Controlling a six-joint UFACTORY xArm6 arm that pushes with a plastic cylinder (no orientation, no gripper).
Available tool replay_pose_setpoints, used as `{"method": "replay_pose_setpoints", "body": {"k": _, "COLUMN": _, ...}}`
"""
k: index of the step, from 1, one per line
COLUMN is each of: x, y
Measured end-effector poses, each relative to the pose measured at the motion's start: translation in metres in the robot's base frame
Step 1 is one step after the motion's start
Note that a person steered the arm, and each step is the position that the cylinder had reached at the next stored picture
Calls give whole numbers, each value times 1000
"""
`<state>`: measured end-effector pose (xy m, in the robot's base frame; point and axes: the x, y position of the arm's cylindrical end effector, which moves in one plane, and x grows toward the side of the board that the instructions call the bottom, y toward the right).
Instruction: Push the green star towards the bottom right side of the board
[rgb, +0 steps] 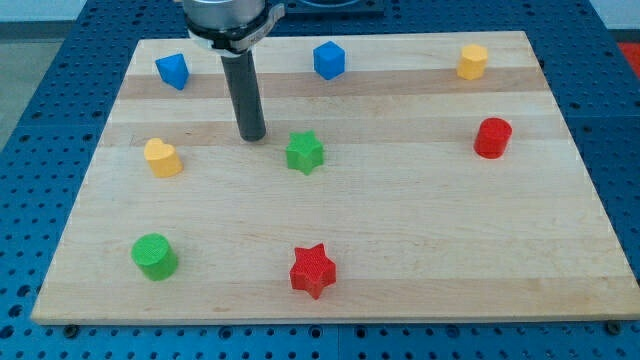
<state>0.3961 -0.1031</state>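
Green star (305, 152) is sitting near the board's (400, 250) middle; my tip (252, 135) is resting just left of it and slightly farther back, apart, clamping nothing.

Wooden tabletop (420, 230) seen from above, on a blue perforated base (40, 150). My tip (252, 136) resting on the wood, upper left of the green star (305, 152), near it but not touching. Left of my tip and slightly lower, a yellow heart (162, 157). Up and to the left, a blue block (172, 71) near the far edge. Up and to the right, a blue cube-like block (328, 60). Far right along the top, a yellow block (473, 61); below that, a red cylinder (492, 137), well apart from my tip. Toward the view's bottom: a green cylinder (154, 256) at lower left, a red star (313, 270) below the green star.
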Motion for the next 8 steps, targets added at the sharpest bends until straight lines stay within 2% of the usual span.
{"method": "replay_pose_setpoints", "body": {"k": 1, "x": 30, "y": 39}}
{"method": "replay_pose_setpoints", "body": {"k": 3, "x": 46, "y": 121}}
{"method": "replay_pose_setpoints", "body": {"k": 4, "x": 85, "y": 167}}
{"method": "replay_pose_setpoints", "body": {"k": 6, "x": 98, "y": 173}}
{"method": "replay_pose_setpoints", "body": {"k": 8, "x": 88, "y": 106}}
